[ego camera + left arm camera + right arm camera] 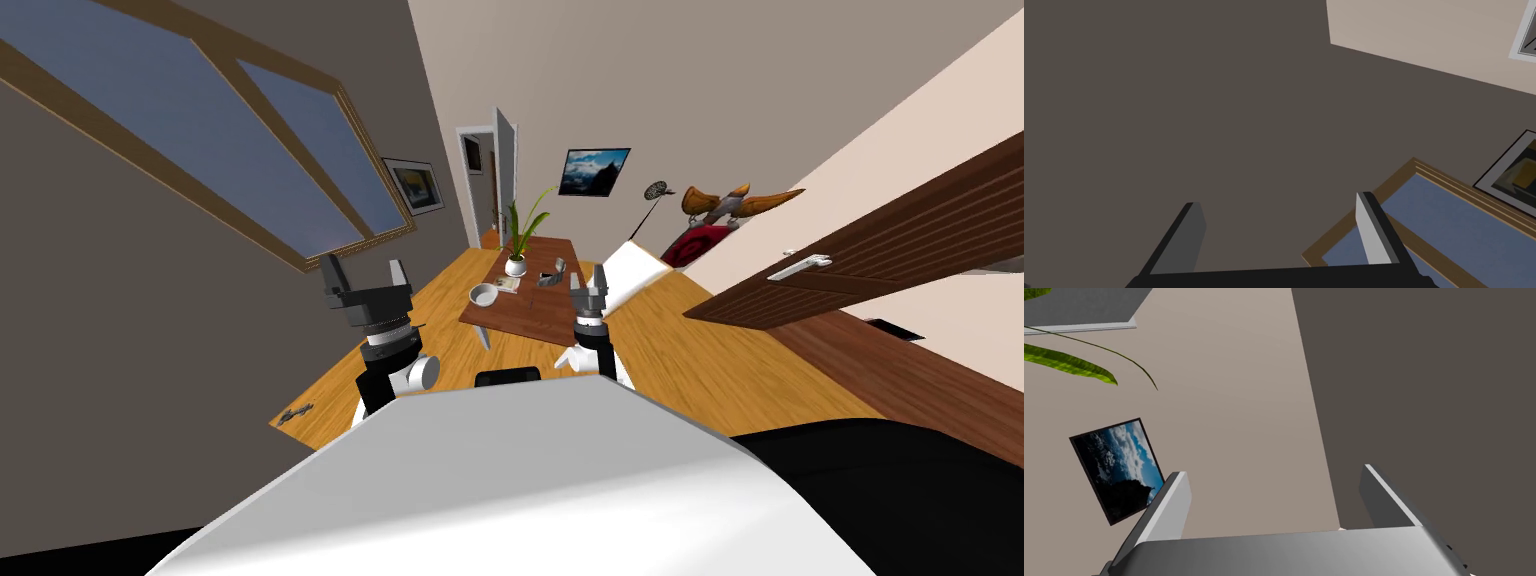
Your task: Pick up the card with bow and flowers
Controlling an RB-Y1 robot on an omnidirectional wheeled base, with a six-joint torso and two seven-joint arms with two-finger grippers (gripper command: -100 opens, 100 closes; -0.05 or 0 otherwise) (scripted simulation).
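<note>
Two grippers stand raised in the head view: the left gripper (365, 272) is at 9 o'clock of the brown table (535, 315), the right gripper (590, 283) at its 3 o'clock edge. The card (507, 284) lies flat on the table, at 2 o'clock of a white bowl (484, 295) and 7 o'clock of a potted plant (516, 262). In the left wrist view the fingers (1184, 240) are spread wide, grasping nothing. In the right wrist view the fingers (1169, 508) are likewise released.

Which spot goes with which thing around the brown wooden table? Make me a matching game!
1 white round bowl
2 green leafy plant in a white pot
3 flat pale card
4 dark-framed sky picture

A on the beige wall
B lying between bowl and pot
C standing upright beyond the card
D near corner of the brown wooden table

Pairs: 1-D, 2-C, 3-B, 4-A
</note>
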